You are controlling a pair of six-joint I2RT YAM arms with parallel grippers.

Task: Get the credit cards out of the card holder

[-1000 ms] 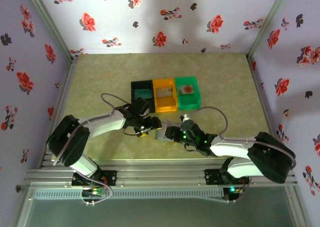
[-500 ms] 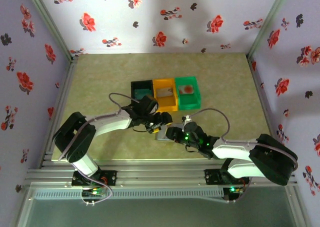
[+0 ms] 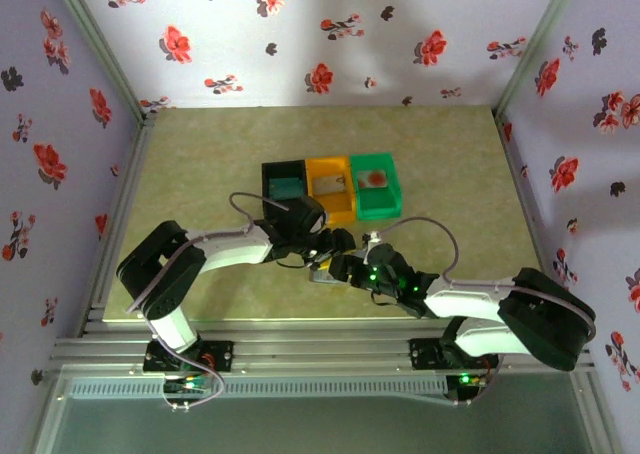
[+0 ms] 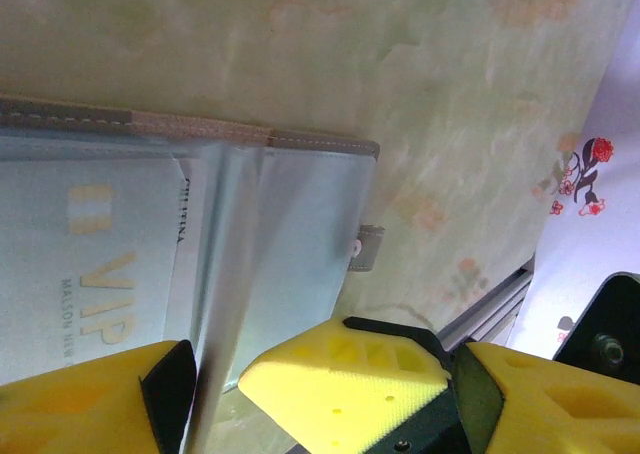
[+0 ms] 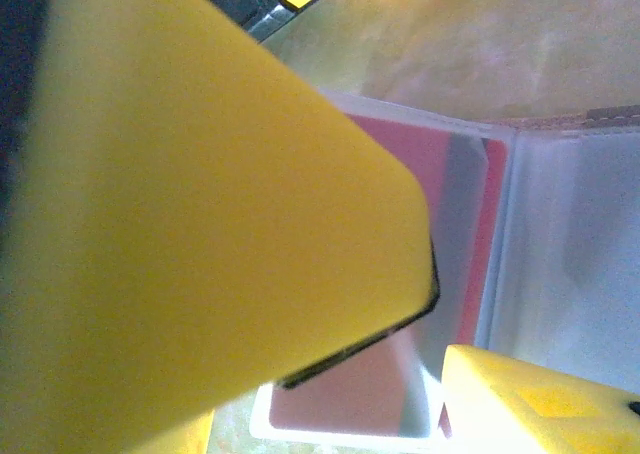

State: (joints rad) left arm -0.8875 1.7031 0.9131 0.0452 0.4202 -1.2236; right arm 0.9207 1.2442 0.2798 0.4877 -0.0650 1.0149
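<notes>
Left gripper (image 3: 332, 244) has swung right, over the open card holder (image 4: 300, 204) on the table before the coloured bins (image 3: 330, 214), jaws wide; right gripper (image 3: 343, 266) alongside, jaws apart; pale VIP card (image 4: 100, 264) sleeved inside.

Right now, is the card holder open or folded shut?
Open and spread flat: the card holder shows its inner pockets face up, holding a VIP card and a red card.
</notes>
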